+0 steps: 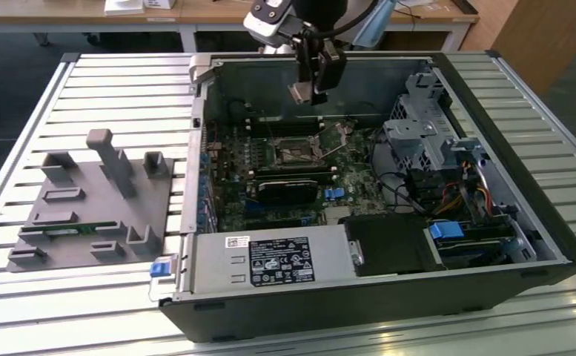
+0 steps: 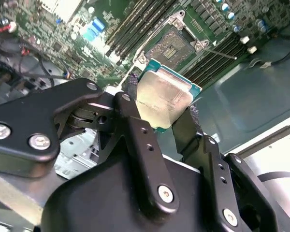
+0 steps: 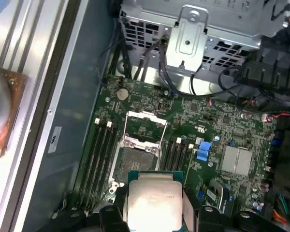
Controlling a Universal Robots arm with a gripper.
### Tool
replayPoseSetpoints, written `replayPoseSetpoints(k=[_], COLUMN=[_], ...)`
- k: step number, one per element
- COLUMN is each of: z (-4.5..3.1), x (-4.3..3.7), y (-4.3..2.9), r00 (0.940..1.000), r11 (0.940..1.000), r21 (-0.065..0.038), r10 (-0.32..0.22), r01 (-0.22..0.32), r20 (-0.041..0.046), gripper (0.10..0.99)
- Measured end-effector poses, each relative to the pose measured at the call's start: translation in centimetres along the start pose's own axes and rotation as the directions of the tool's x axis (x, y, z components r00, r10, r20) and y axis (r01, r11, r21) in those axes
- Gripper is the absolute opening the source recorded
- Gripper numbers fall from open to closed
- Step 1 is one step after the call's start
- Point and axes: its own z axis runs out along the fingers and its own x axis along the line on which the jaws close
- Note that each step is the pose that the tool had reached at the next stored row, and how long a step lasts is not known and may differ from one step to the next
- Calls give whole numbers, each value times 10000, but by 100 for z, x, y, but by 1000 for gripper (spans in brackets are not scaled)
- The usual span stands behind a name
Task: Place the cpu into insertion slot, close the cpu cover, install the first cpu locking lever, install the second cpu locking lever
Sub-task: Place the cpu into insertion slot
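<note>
My gripper hangs high over the open computer case, near its back wall, shut on the cpu. In both wrist views the cpu is a flat silver-topped square with a green edge, pinched on two opposite sides by the black fingers. Below it on the green motherboard lies the insertion slot, dark-centred and bare. The cpu cover stands flipped open beside the slot. A thin locking lever sticks out from the slot, unlatched.
Long black memory slots flank the socket. A black module, power supply and metal drive cage crowd the case. A grey fixture sits on the slatted table at the exterior view's left.
</note>
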Motion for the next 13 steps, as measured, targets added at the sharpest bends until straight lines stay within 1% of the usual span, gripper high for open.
replayPoseSetpoints(k=[3,8,10,13], z=[19,58,81,120], x=[0,0,7,9], y=[-2,-5,-6,-8], r00=[9985,9908,9881,9878], r11=[9985,9909,9882,9879], r21=[-11,-33,-39,-40], r10=[548,1346,1531,1551], r01=[-548,-1345,-1531,-1551], r20=[49,118,132,134], gripper=[537,537,537,537])
